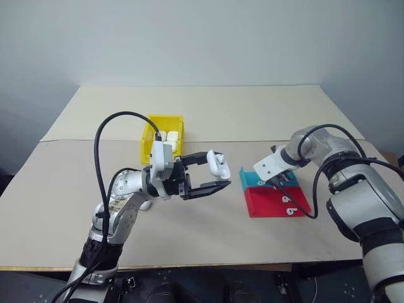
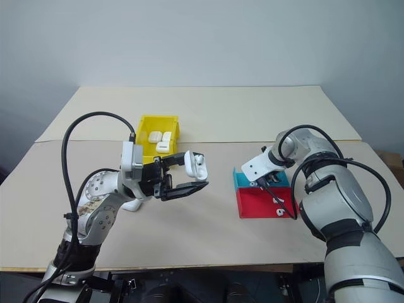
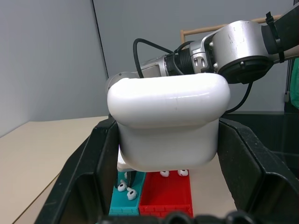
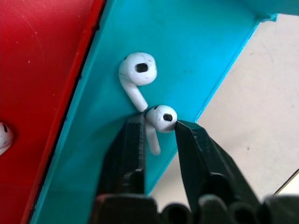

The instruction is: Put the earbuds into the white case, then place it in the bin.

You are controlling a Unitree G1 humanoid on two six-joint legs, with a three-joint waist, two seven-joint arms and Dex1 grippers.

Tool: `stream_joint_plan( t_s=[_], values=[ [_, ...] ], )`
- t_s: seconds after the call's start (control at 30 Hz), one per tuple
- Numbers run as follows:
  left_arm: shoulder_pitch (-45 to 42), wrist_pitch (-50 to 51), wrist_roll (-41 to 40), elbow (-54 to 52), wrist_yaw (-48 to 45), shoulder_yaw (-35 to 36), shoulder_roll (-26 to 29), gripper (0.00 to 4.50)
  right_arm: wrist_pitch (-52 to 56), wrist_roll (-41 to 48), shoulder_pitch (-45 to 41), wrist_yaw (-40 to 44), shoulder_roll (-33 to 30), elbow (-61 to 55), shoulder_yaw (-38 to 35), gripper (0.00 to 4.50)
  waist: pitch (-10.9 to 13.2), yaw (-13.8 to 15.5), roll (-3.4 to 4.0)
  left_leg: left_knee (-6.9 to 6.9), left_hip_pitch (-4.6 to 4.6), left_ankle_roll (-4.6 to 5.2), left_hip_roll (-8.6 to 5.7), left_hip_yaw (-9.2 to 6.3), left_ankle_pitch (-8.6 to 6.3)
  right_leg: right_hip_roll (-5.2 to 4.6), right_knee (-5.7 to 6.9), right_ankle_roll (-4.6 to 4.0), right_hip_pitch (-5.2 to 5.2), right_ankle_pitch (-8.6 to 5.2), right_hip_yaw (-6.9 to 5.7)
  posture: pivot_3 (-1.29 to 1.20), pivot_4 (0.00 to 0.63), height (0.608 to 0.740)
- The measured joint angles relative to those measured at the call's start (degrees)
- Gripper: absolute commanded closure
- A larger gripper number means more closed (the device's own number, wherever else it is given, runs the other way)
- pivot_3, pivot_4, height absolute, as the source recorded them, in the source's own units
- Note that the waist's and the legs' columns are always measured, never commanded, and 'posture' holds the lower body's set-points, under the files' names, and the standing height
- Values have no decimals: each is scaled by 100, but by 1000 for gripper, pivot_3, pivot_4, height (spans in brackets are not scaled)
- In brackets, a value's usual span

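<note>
White case [image 1: 218, 163] clamped in left end effector [image 1: 213, 172]; right end effector [image 4: 156, 128] pinches one earbud [image 4: 159, 122].

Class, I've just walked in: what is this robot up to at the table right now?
The left gripper holds an open white case above the table. The right gripper reaches into the cyan tray, its fingers closing around one earbud, with another earbud beside it. The yellow bin already contains white cases.
</note>
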Motion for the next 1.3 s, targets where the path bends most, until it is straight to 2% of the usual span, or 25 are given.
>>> stream_joint_plan(
  t_s=[0.4, 0.57, 0.67, 0.73, 0.77, 0.83, 0.97, 1.03, 1.13, 1.3],
  values=[
    [-1, 41, -31, 6, -28, 0, 33, 1647, 283, 38, 31, 167, -12, -3, -287, 3854, 0, -1, 1, -2, -1, 0, 0, 1, 0, 0, 0, 0, -2, 0, 0, 0, 150, 740],
    [-102, 38, -93, 208, -198, -22, -2, 1647, 958, 747, -143, 512, -269, -601, -1105, 3854, 17, 5, 28, -4, -4, -1, -1, 2, 1, 0, -1, 0, -5, 0, 1, 0, 150, 740],
    [-281, 19, -90, 407, -289, -66, -98, 1647, 2015, 1729, 250, 832, -501, -2098, -1989, 3854, 17, 26, 28, -3, -5, -1, 0, -3, 0, 0, -5, 0, 0, 0, -5, 0, 150, 740],
    [-473, -42, -86, 557, -367, -108, -176, 1647, 3436, 2837, 1108, 974, -498, -3849, -2791, 3854, 17, 71, 28, 3, -7, 0, -1, -10, 0, -3, -5, 0, 9, 0, -11, 0, 150, 740],
    [-598, -57, -79, 659, -420, -151, -242, 1647, 4571, 3687, 1765, 873, -445, -5027, -3349, 3854, 17, 121, 28, 1, -12, 0, -2, -14, 0, -5, -3, -1, 8, 1, -16, 0, 150, 740],
    [-722, -71, -75, 834, -494, -160, -264, 1647, 6355, 5215, 2664, 497, -223, -6779, -4144, 3854, 17, 171, 32, 6, -16, 2, -6, -14, -1, -9, 2, -1, -1, 1, -15, 0, 150, 740],
    [-867, -71, -73, 1153, -661, -191, -325, 1647, 8732, 7782, 3530, -843, -1, -9134, -5476, 3854, 17, 196, 32, 11, -9, 46, -7, -20, -27, -10, 0, -2, 11, 2, -20, 0, 150, 740],
    [-975, -71, -72, 1274, -724, -217, -377, 1647, 9192, 8622, 3742, -1479, 144, -9698, -5826, 3854, 16, 177, 30, 7, -5, 49, -6, -28, -29, -5, 0, -2, 16, 2, -23, 0, 150, 740],
    [-1179, -71, -63, 1419, -813, -234, -448, 1647, 9510, 9660, 4175, -2316, 319, -10291, -5964, 3854, 16, 144, 30, -3, -5, 49, -7, -29, -29, -2, 0, -2, 10, 2, -18, 0, 150, 740],
    [-1290, -71, -31, 1604, -873, -231, -505, 1647, 9533, 10094, 4684, -3076, 295, -10847, -5732, 3854, 16, 140, 30, -4, -9, 49, -10, -26, -29, -3, -3, -1, 7, 2, -15, 0, 150, 740]
  ],
)
